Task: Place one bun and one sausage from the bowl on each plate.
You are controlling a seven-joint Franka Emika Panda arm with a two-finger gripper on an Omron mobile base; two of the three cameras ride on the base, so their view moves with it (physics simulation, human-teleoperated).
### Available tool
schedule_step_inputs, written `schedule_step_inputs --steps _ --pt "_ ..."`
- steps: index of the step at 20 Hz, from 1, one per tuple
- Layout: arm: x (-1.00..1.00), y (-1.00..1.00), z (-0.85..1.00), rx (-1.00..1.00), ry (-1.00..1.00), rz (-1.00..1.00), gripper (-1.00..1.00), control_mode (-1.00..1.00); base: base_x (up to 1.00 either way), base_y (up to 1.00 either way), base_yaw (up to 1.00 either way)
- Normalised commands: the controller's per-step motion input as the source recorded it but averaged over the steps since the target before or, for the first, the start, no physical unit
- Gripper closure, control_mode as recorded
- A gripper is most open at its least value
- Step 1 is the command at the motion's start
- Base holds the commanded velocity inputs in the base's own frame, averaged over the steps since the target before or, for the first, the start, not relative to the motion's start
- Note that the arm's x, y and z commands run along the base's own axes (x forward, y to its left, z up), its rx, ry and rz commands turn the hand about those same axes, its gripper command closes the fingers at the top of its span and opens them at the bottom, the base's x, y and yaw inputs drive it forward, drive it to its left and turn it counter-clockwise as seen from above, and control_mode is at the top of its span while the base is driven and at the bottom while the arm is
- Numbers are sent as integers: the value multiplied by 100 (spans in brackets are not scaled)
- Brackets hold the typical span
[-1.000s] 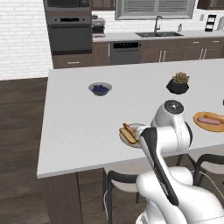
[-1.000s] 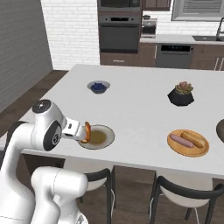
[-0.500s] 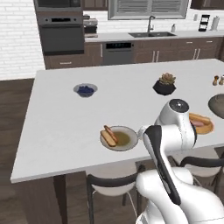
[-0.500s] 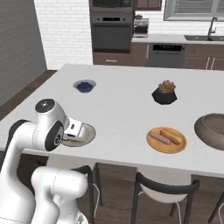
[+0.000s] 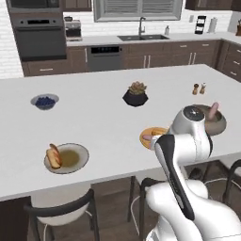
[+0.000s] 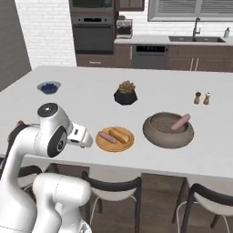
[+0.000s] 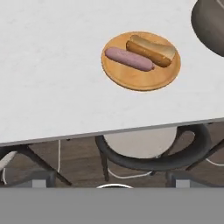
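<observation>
The orange-tan plate (image 7: pixel 131 81) lies near the counter's front edge and carries one sausage (image 7: pixel 128 59) and one bun (image 7: pixel 151 50) side by side; this plate (image 6: pixel 114 144) also shows in the right base view. To its right stands the grey-brown bowl (image 6: pixel 154 133) with a sausage (image 6: pixel 180 122) leaning inside. The grey-rimmed plate (image 5: pixel 77 162) sits far left with a bun (image 5: pixel 53 156) on it. My gripper (image 6: pixel 83 138) hangs off the counter's front edge, left of the orange plate, open and holding nothing.
A black plant pot (image 6: pixel 125 93) stands mid-counter, two small shakers (image 6: pixel 202 98) behind the bowl, and a small bowl of blueberries (image 5: pixel 44 100) at the far left. Dark stools (image 7: pixel 144 151) are tucked under the counter's front edge.
The base has driven to the right, so the whole scene has slid left and the stone bowl has come into view. The bun I was holding is now on the grey-rimmed plate; the other things on the counter have not moved. The gripper is now open.
</observation>
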Motion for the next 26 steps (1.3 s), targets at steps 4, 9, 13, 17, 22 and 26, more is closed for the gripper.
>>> schedule_step_inputs --steps 4,9,13,17,22,26 --pt "0 0 0 0 0 0 -100 100 0 -100 -7" --pt "0 0 0 0 0 0 -100 100 0 -100 -6" --pt "0 0 0 0 0 0 -100 100 3 -88 -6" --pt "0 -4 -1 0 2 -1 -100 -100 3 -30 -1" --pt "18 5 10 0 -6 -5 -100 -100 0 0 0" --pt "51 13 44 0 -19 -23 -100 -100 0 0 0"
